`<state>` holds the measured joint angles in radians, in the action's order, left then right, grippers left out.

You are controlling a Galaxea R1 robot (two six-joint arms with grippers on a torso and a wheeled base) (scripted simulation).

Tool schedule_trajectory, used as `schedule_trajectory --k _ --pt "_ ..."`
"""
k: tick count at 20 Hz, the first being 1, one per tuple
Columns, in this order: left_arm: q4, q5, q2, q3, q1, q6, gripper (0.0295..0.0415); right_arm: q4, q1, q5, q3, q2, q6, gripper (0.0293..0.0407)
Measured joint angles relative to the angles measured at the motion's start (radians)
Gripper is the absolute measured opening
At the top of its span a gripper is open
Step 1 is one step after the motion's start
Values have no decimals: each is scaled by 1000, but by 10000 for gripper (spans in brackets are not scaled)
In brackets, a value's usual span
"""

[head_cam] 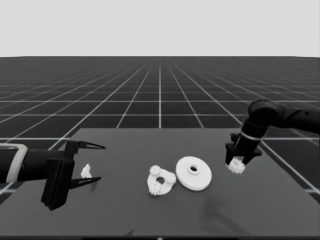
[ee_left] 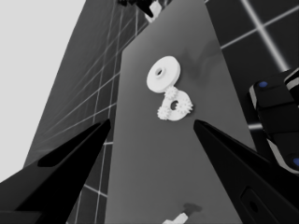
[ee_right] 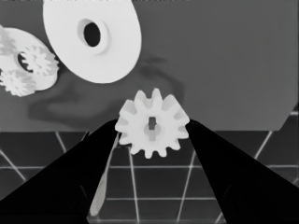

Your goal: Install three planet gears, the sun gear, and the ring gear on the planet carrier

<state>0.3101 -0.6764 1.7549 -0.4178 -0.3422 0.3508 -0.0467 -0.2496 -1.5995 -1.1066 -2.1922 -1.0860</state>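
My right gripper (head_cam: 236, 162) is shut on a small toothed gear (head_cam: 236, 166), held above the table's right part; in the right wrist view the gear (ee_right: 152, 122) sits between both fingers (ee_right: 219, 163). The smaller round part (head_cam: 152, 181) lies mid-table with three gears (head_cam: 170, 176) on it, seen also in the left wrist view (ee_left: 183, 112) and the right wrist view (ee_right: 9, 58). The larger round part (head_cam: 193, 173) lies flat just right of it, touching or nearly so. My left gripper (head_cam: 86, 160) waits open over the table's left end.
A thin white piece (head_cam: 86, 171) lies on the table under the left gripper's fingers, not held; it also shows in the left wrist view (ee_left: 176, 218). The table's right edge runs close beside the right gripper. Dark machinery with blue lights (ee_left: 275, 121) stands past the table's edge.
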Motion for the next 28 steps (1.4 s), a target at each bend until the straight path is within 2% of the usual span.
schedule_trajectory --k 1,2,3,5,7,11,12,13,15,18,28 --pt "0 0 0 0 0 0 385 -2 -2 -1 -1 0 0 310" --pt "0 0 0 0 0 0 385 -8 1 14 -25 -182 -296 310" --pt "0 0 0 0 0 0 385 -7 2 24 -114 -457 -415 310" --pt "0 0 0 0 0 0 385 -5 5 23 -354 -726 -385 310" --pt "0 0 0 0 0 0 385 -4 6 21 -476 -815 -340 310" --pt "0 0 0 0 0 0 385 -3 7 19 -542 -856 -313 310" --pt "0 0 0 0 0 0 385 135 124 43 -533 -854 -321 310" --pt "0 0 0 0 0 0 385 218 224 58 -555 -860 -306 310" --pt "0 0 0 0 0 0 385 290 308 79 -610 -874 -271 310" --pt "0 0 0 0 0 0 385 318 337 92 -641 -883 -252 310" --pt "0 0 0 0 0 0 385 323 352 95 -648 -884 -307 309"
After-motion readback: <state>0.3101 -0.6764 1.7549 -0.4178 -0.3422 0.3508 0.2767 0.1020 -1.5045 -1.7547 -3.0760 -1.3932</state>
